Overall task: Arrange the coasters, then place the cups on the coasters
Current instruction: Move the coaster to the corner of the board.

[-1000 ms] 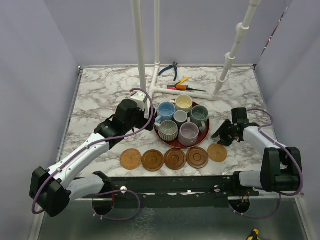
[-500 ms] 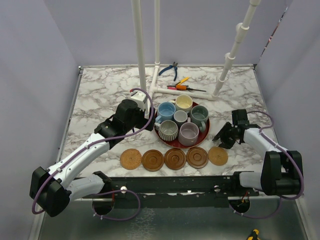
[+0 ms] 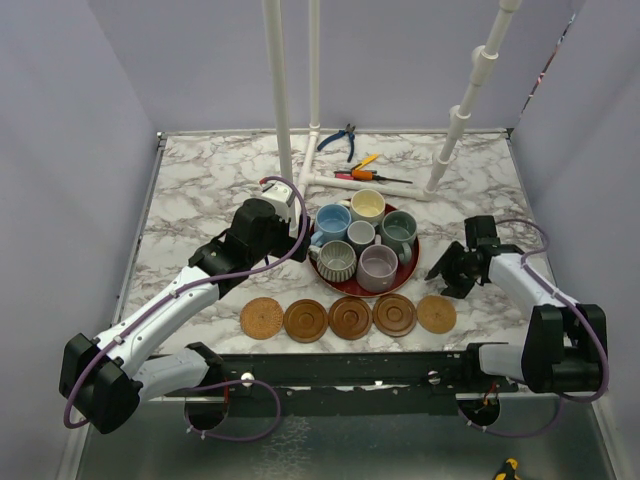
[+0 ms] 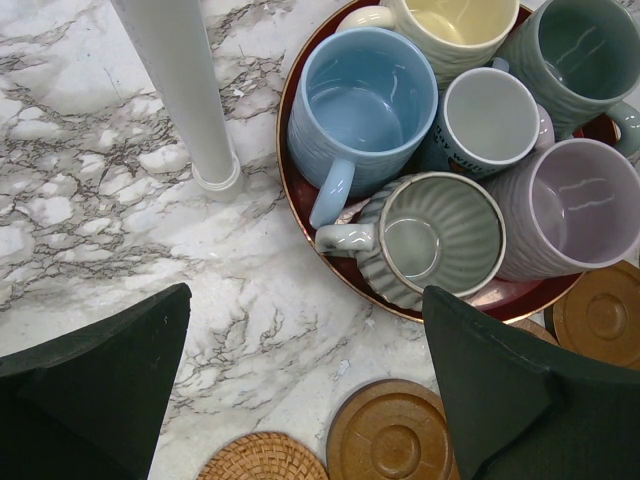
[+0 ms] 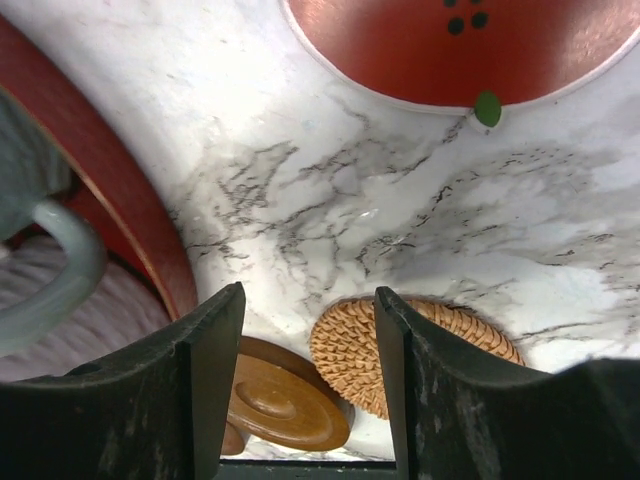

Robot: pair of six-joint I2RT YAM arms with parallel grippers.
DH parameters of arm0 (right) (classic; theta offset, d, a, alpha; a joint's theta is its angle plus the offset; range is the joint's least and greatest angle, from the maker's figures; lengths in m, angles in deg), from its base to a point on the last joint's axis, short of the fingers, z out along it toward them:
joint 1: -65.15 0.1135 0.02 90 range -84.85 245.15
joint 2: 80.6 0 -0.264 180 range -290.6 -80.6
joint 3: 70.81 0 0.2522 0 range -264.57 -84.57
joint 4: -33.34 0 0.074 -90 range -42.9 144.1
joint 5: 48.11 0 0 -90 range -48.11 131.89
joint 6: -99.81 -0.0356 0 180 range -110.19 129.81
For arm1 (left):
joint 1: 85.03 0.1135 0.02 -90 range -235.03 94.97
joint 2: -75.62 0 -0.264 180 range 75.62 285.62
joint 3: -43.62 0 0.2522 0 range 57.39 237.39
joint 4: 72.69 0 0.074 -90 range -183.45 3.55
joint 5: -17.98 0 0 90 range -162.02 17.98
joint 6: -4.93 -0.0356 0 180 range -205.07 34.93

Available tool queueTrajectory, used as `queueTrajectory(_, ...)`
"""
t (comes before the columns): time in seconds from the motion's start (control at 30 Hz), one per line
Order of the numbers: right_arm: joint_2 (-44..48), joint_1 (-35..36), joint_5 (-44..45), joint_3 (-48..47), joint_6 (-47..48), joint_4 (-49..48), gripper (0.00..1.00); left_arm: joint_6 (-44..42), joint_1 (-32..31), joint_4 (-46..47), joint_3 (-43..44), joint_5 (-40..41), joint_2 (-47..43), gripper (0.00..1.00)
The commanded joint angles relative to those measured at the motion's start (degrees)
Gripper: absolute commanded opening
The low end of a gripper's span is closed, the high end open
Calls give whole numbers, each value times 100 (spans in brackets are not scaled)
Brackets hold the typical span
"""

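Five coasters lie in a row near the front edge: a woven one (image 3: pixel 262 318), three of brown wood (image 3: pixel 350 317) and a woven one (image 3: pixel 436 313) at the right end. Another coaster, red (image 5: pixel 450 50), lies on the marble behind it. Six cups crowd the red tray (image 3: pixel 411 262): light blue (image 4: pixel 370 105), cream-yellow (image 4: pixel 455 25), grey-green (image 4: pixel 580 55), small pale grey (image 4: pixel 490 115), lavender (image 4: pixel 575 205) and ribbed (image 4: pixel 440 235). My left gripper (image 3: pixel 298 240) hovers wide open left of the tray. My right gripper (image 5: pixel 310 295) is open and empty just above the right woven coaster (image 5: pixel 400 350).
White pipe posts (image 4: pixel 180 90) stand behind and left of the tray, with another slanting at the back right (image 3: pixel 460 115). Pliers (image 3: pixel 345 140) and screwdrivers (image 3: pixel 365 170) lie at the back. The coaster row sits close to the table's front edge.
My right gripper's jaws have spread wider and the woven coaster beneath them has ended slightly nearer the front edge. The left arm has not moved.
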Motion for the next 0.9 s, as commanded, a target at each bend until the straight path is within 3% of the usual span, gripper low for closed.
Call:
queueTrajectory(0.0, 142, -27, 424, -668, 337, 617, 61, 7, 18, 90, -61, -60, 27, 99)
queueTrajectory(0.3, -367, -27, 1975, -1708, 762, 1002, 76, -15, 19, 78, -71, 55, 40, 99)
queueTrajectory(0.47, -1137, -28, 2274, -2181, 1041, 613, 82, -34, 19, 78, -74, 125, 23, 99)
queueTrajectory(0.67, -1959, -27, 2542, -2670, 1399, 296, 100, -44, 19, 80, -72, 99, 15, 99)
queueTrajectory(0.87, -2536, -380, 2171, -2902, 1606, 229, 100, -51, 18, 77, -77, 129, -83, 99)
